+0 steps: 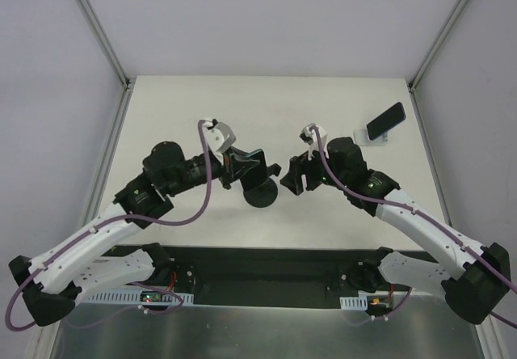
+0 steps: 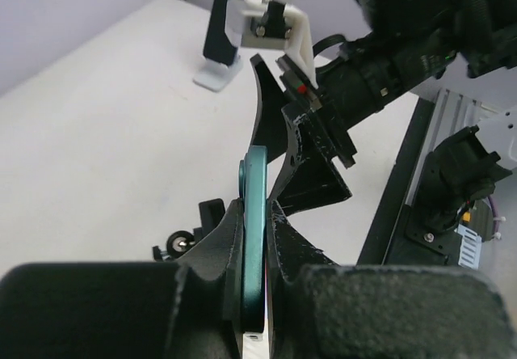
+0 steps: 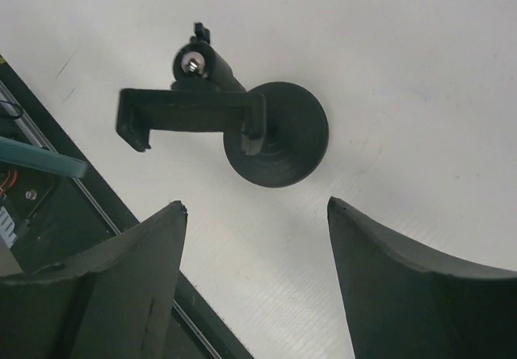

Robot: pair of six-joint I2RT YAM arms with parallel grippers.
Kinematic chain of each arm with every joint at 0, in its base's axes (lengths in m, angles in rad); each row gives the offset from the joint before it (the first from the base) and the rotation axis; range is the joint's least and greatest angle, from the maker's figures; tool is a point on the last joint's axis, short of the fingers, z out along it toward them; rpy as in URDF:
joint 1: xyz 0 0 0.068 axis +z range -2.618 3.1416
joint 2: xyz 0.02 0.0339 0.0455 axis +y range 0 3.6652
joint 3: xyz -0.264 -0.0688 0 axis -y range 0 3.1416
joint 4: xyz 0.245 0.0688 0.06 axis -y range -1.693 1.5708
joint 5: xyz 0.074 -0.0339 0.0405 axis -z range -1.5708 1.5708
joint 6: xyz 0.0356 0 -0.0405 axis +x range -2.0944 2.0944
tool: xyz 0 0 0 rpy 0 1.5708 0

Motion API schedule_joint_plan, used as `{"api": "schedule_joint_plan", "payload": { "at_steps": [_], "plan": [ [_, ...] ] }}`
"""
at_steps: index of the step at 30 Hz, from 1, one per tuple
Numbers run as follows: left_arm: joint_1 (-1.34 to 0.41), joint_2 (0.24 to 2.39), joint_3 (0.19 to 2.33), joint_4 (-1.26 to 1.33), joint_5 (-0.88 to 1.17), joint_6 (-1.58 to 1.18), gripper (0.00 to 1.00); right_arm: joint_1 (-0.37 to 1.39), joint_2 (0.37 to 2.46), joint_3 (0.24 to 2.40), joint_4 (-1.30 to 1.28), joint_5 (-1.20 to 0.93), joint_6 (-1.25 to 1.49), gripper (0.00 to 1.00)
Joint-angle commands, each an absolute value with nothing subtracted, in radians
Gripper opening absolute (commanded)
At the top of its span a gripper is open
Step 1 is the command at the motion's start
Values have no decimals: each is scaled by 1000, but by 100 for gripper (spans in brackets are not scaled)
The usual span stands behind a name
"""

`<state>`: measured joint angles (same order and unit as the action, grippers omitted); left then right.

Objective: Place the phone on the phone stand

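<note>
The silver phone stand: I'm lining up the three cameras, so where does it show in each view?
Top external: at the far right of the table, the phone stand bears a dark phone.
Left wrist: at the top, left of centre, beyond the right claw.
Right wrist: not in it.
Shared landmark: the right claw, open, shows in all three views.

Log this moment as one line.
left gripper: shut on teal-edged slab | right gripper: open, empty, near black clamp stand | phone: leaning on phone stand
</note>
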<state>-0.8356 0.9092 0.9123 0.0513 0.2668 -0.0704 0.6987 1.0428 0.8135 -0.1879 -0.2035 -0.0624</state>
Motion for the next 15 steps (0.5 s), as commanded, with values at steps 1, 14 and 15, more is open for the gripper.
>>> {"api": "schedule_joint_plan", "payload": {
  "at_steps": [1, 14, 15],
  "plan": [
    [-821, 795, 1005, -21, 224, 32, 0, 695, 1103, 911, -167, -284, -167, 70],
    [-811, 799, 991, -44, 316, 2, 0, 672, 1226, 923, -31, -376, -232, 47],
    [-811, 805, 994, -44, 328, 2, 0, 670, 1236, 922, -23, -380, -226, 45]
  ]
}}
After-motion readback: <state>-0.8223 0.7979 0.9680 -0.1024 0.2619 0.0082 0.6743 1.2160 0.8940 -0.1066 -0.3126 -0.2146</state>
